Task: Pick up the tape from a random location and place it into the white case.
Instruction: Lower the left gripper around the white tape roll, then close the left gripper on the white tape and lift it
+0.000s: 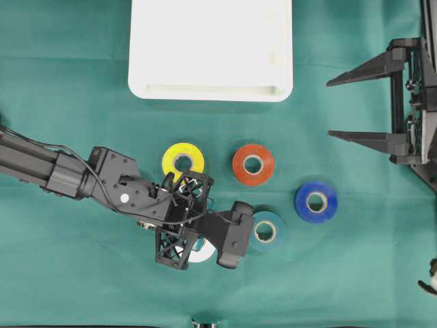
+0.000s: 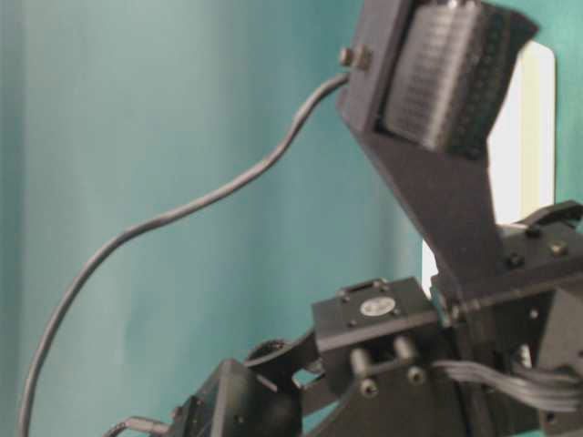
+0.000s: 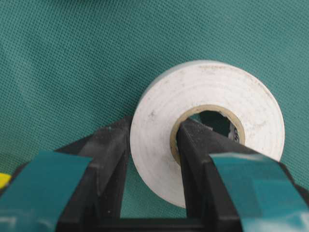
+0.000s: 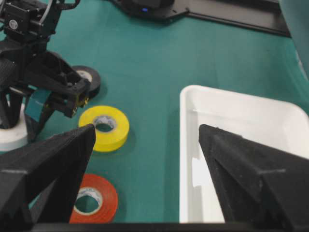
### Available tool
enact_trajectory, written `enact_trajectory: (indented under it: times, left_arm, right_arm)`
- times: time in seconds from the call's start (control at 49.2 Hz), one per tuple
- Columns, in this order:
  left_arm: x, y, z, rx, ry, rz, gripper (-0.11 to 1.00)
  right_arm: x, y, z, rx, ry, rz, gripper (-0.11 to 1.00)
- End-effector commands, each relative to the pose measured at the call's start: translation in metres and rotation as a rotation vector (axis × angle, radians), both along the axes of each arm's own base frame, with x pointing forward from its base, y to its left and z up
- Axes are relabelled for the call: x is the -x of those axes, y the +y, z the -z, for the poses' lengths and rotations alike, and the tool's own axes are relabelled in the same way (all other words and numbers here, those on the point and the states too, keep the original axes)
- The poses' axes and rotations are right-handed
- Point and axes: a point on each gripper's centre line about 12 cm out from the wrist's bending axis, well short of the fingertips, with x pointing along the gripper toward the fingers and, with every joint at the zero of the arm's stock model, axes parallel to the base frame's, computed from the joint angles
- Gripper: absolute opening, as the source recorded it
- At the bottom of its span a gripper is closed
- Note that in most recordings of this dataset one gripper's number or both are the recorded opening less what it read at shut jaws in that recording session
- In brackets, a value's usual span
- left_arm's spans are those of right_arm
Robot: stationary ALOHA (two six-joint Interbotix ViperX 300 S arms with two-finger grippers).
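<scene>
A white tape roll (image 3: 212, 87) lies flat on the green cloth. My left gripper (image 3: 154, 140) is shut on its wall, one finger inside the cardboard core and the other against the outer face. From overhead the roll (image 1: 202, 253) peeks out beneath the left gripper (image 1: 194, 246), at the front of the table. The white case (image 1: 205, 92) stands at the back centre with nothing in it. My right gripper (image 1: 329, 108) hangs open at the right edge, far from the rolls; its wrist view shows the case (image 4: 188, 145) below its open jaws (image 4: 147, 130).
Other rolls lie on the cloth: yellow (image 1: 183, 160), red (image 1: 252, 164), blue (image 1: 316, 201) and teal (image 1: 266, 231), the teal one next to the left arm's camera housing. A black roll (image 4: 87, 77) shows in the right wrist view.
</scene>
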Motion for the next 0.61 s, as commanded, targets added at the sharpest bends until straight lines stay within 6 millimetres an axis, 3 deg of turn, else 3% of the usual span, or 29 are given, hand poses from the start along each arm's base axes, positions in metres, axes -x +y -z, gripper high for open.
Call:
enact_trajectory:
  times: [0.0, 0.285, 0.59]
  left_arm:
    - [-0.004, -0.002, -0.016, 0.012, -0.036, 0.000, 0.25]
    - [-0.001, -0.003, -0.041, 0.022, -0.061, 0.001, 0.25]
    - [0.006, -0.001, -0.109, 0.048, -0.139, 0.000, 0.25]
  right_arm:
    - [-0.002, 0.000, -0.008, 0.000, -0.018, -0.002, 0.91]
    - [-0.003, 0.000, -0.008, -0.004, -0.018, -0.001, 0.91]
    - [-0.002, 0.000, -0.010, -0.004, -0.020, 0.000, 0.91]
